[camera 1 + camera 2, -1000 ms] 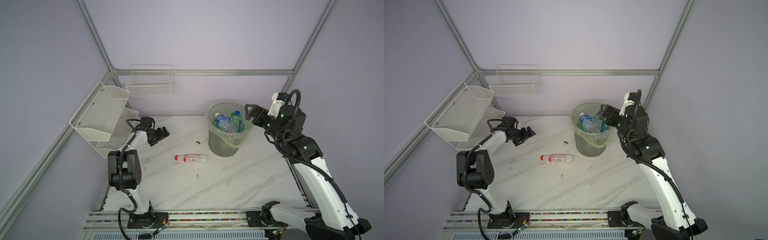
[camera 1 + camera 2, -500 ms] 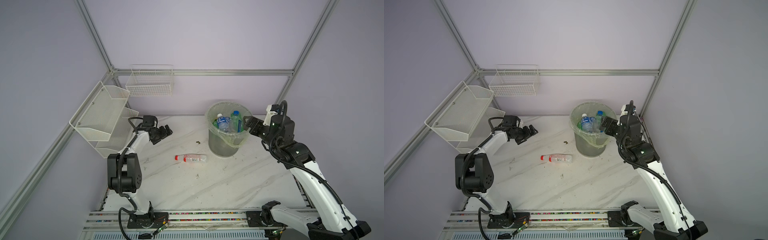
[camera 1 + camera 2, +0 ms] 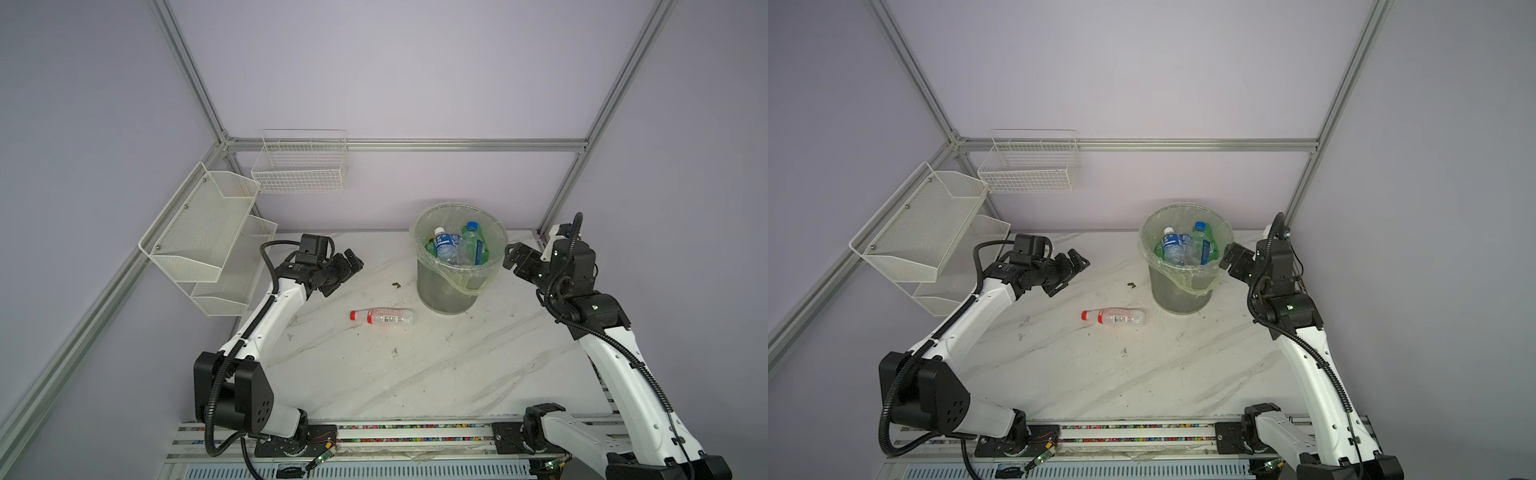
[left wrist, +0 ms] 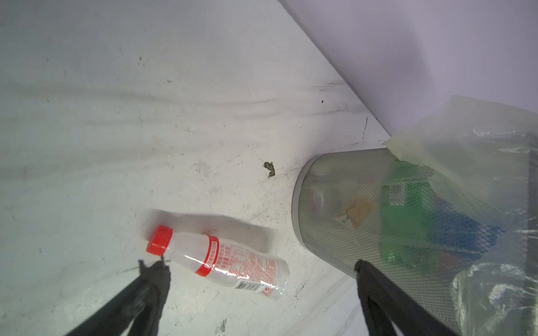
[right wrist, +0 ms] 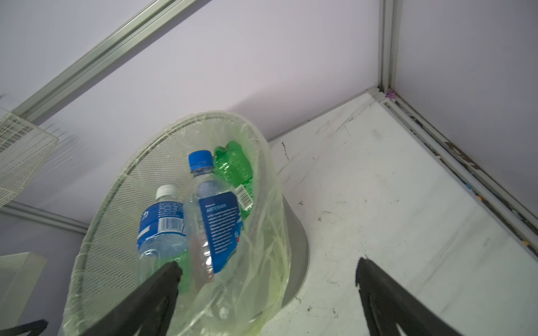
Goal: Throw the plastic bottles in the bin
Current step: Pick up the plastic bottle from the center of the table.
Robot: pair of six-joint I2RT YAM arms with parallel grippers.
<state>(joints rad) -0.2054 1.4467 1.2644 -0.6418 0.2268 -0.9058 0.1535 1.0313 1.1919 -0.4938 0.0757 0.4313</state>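
Left of the bin (image 3: 444, 296), above the tabletop (image 3: 374, 374): left hand (image 3: 351, 266) hovers with its jaws spread wide and nothing between them. Just below it, toward the bin, lies the red-capped bottle (image 3: 384, 316), the only one not yet binned. It is on its side with the cap pointing away from the bin and the base near the bin's foot, not touching. Right of the bin: right hand (image 3: 513, 255), also wide open and empty, close beside the rim. Inside the bin: other bottles (image 3: 446, 249) piled high, with blue and white caps standing near rim level. Risks, as judged:
(1) The bottle is round and light, so jaws closing off-centre or on the tapered neck may roll it or squirt it out.
(2) A nudge along its length would shove it against the bin's foot.
(3) With the pile this high, a low release may leave it perched on top or bounce it out.
(4) A finger catching the thin bag (image 3: 478, 286) could drag the liner or tip the bin.
(5) With both hands near the rim, they could collide.
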